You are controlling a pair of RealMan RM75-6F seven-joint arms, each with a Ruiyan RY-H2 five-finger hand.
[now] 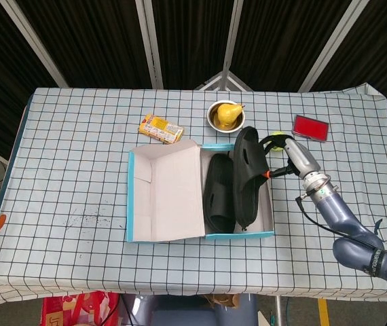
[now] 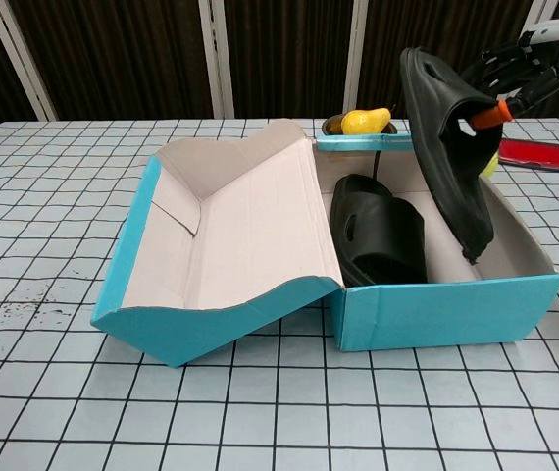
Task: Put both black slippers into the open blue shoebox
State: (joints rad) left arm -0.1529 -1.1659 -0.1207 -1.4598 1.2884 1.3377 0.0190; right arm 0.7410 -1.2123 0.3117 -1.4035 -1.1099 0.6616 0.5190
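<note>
Matte, ribbed black slipper [image 2: 446,137], cardboard shoebox [image 2: 446,309]

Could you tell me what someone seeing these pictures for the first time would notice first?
Most striking is the black slipper held steeply tilted by the right robot hand, its lower tip inside the right side of the open blue shoebox. A second black slipper already lies in the box, beside the flipped-open lid. Behind sits a bowl with a pear.

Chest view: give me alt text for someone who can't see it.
The right hand holds a black slipper tilted steeply, heel down, over the right side of the open blue shoebox; the other slipper already lies inside. The lid is folded open to the left.
</note>
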